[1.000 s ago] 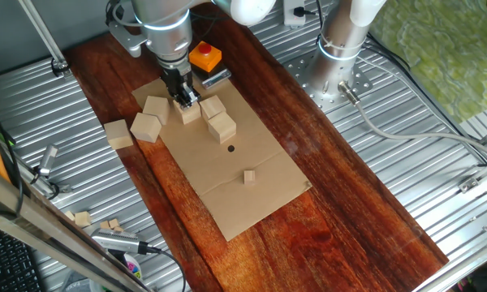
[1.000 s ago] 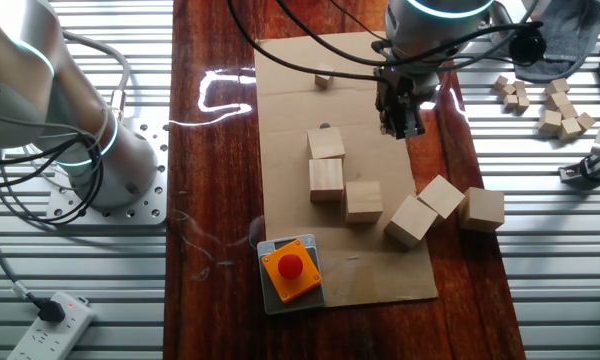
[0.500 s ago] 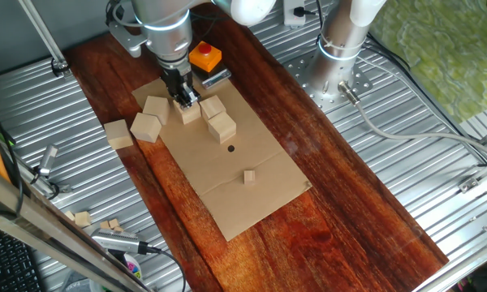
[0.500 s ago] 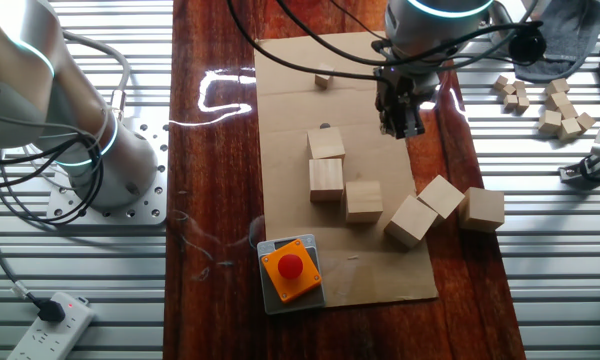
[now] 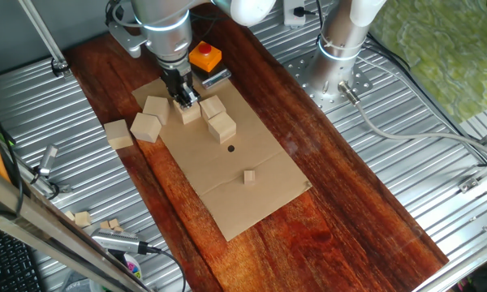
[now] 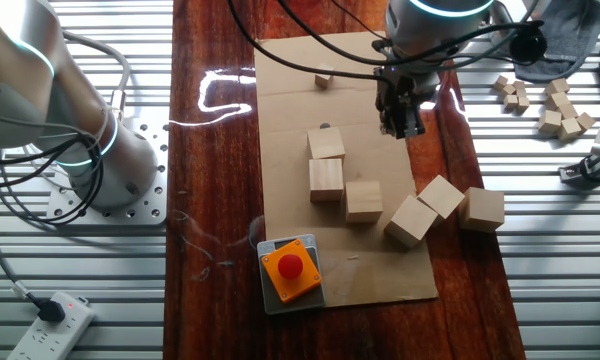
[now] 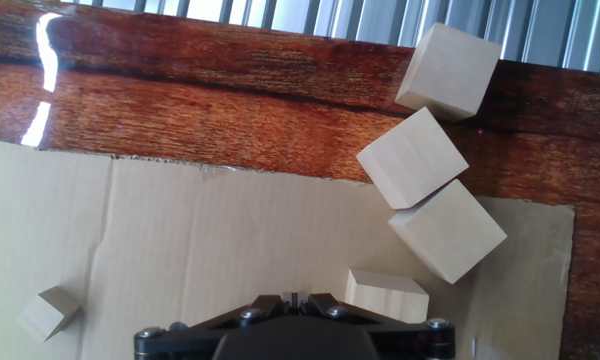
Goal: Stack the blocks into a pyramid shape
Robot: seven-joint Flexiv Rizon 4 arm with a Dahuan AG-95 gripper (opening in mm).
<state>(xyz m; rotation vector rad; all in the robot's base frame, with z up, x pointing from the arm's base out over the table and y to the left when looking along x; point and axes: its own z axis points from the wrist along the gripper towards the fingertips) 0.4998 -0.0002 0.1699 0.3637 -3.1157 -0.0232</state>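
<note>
Six pale wooden blocks lie flat, none stacked. Three sit close together mid-cardboard (image 6: pixel 327 143) (image 6: pixel 326 179) (image 6: pixel 363 199). The other three form a loose row toward the board's edge (image 6: pixel 412 220) (image 6: pixel 442 195) (image 6: pixel 483 209). That row also shows in the hand view (image 7: pixel 447 230) (image 7: pixel 412 157) (image 7: pixel 448 70), with a fourth block (image 7: pixel 385 295) just right of the fingers. My gripper (image 6: pixel 401 128) (image 5: pixel 184 99) (image 7: pixel 292 297) hovers over bare cardboard, shut, with nothing between its fingers. From the first fixed view it partly hides one block (image 5: pixel 190 113).
An orange box with a red button (image 6: pixel 289 270) stands on the cardboard sheet's (image 6: pixel 290 110) end farthest from the camera in that view. A tiny wooden cube (image 6: pixel 324 77) (image 7: pixel 48 310) lies apart toward the near end. Small loose cubes (image 6: pixel 558 108) sit on the metal surface.
</note>
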